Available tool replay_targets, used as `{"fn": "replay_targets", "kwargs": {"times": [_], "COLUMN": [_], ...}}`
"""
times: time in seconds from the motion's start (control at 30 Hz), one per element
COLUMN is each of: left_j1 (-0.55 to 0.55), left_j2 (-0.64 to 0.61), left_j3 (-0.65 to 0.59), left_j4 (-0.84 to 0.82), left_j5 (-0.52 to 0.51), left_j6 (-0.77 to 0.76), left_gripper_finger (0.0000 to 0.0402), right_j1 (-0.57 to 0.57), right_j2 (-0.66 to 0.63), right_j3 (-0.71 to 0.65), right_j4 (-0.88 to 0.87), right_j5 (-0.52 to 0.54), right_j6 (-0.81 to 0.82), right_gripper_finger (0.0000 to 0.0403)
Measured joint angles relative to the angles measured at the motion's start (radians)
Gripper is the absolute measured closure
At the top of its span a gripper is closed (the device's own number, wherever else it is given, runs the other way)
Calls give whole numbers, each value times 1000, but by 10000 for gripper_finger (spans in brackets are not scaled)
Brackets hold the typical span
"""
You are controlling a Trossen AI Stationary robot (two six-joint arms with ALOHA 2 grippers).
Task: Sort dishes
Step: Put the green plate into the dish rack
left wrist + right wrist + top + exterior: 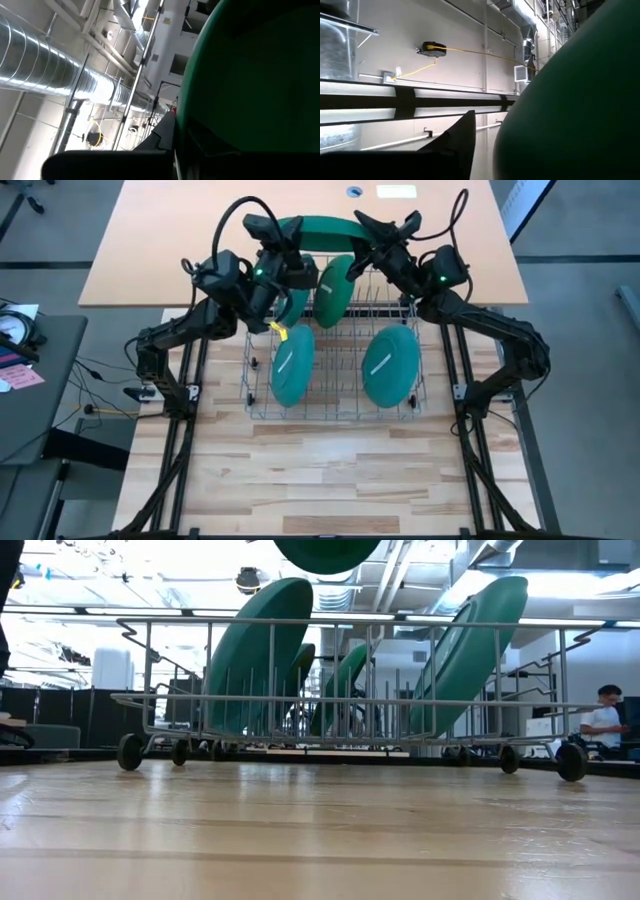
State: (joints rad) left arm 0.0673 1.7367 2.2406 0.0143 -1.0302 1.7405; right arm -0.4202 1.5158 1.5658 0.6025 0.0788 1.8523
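A dark green plate (322, 232) hangs nearly on edge above the far side of the wire rack (335, 414); its lower rim (325, 552) shows at the top of the low view. My left gripper (287, 242) is shut on its left end. My right gripper (368, 238) stands open at its right end, with one finger (460, 145) just clear of the plate's face (570, 110). Two teal plates (293, 366) (390, 366) lean in the rack's near row. Two darker ones (335, 290) (291, 305) stand on edge in the far row. My left gripper holds the dark green plate by its rim at the left end (186, 131), one finger (162, 137) showing against its face. It comes from the table's left, slanting upward. The plate is lifted clear of the rack, standing nearly on edge.
The rack stands on small wheels (130, 751) on the pale wooden tabletop, which has free room on its near side (330, 475). A tan table (180, 250) lies beyond the far edge. A yellow tag (280, 332) hangs on my left arm. A person (603, 720) sits in the room behind.
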Motion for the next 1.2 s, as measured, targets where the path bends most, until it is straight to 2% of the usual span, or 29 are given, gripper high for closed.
{"fn": "replay_targets", "kwargs": {"times": [0.2,0.37,0.5,0.6,0.9,1.0,1.2], "left_j1": [2,3,1,-9,-48,-57,-73], "left_j2": [0,-1,-4,-3,-3,-7,-10], "left_j3": [0,0,0,0,-2,-2,-2], "left_j4": [1,-50,-163,-185,-218,-239,-310], "left_j5": [1,5,-26,-27,-22,-49,-184], "left_j6": [3,-46,-125,-168,-394,-498,-856], "left_gripper_finger": [398,396,379,359,298,287,283], "right_j1": [0,0,-14,-40,-143,-205,-349], "right_j2": [-4,-4,-3,-11,-80,-112,-148], "right_j3": [0,0,-2,-2,1,3,0], "right_j4": [-15,-23,-31,-37,-79,-91,-107], "right_j5": [4,2,-30,-84,-153,-233,-452], "right_j6": [-2,-24,-46,-83,-154,-164,-175], "right_gripper_finger": [315,340,361,385,390,390,390]}}
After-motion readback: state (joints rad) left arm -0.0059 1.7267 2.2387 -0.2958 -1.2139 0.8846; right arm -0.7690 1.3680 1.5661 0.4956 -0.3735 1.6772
